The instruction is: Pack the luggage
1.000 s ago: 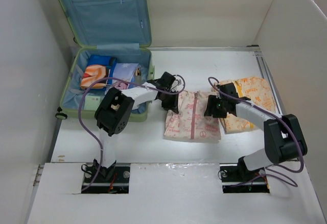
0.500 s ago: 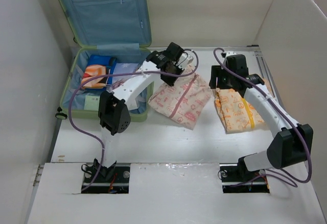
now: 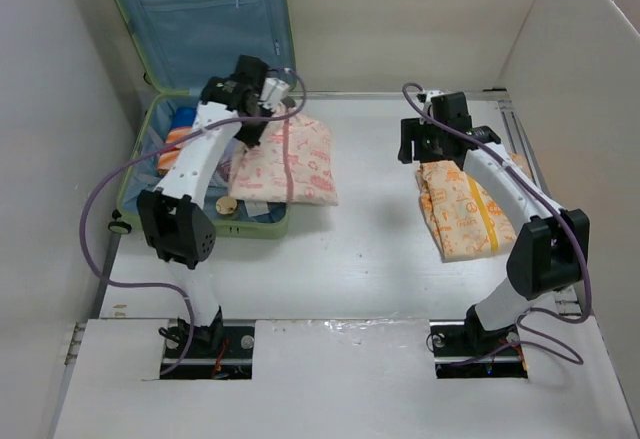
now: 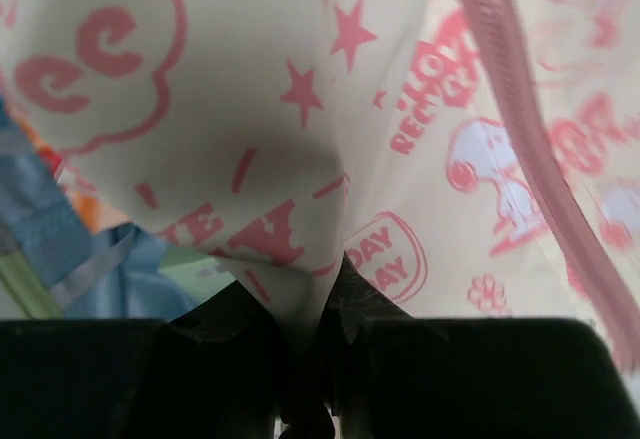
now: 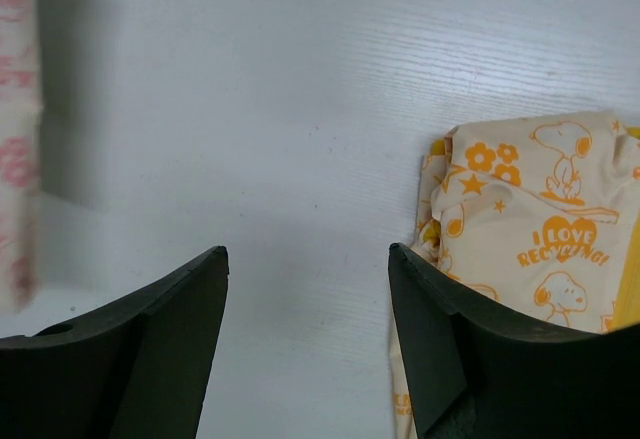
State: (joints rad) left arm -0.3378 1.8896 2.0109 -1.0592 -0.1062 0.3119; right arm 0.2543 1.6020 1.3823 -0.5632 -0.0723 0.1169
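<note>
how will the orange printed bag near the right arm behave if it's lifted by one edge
The orange bag looks soft and creased, so it will probably sag rather than stay flat. The similar pink bag bunches where the left tool pinches it, so the fabric is likely thin and floppy. Lying flat, it seems unlikely to roll.

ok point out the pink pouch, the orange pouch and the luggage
pink pouch (image 3: 292, 162): top view, its middle
orange pouch (image 3: 460, 214): top view, its middle
luggage (image 3: 190, 19): top view, blue lining of the open lid
</note>
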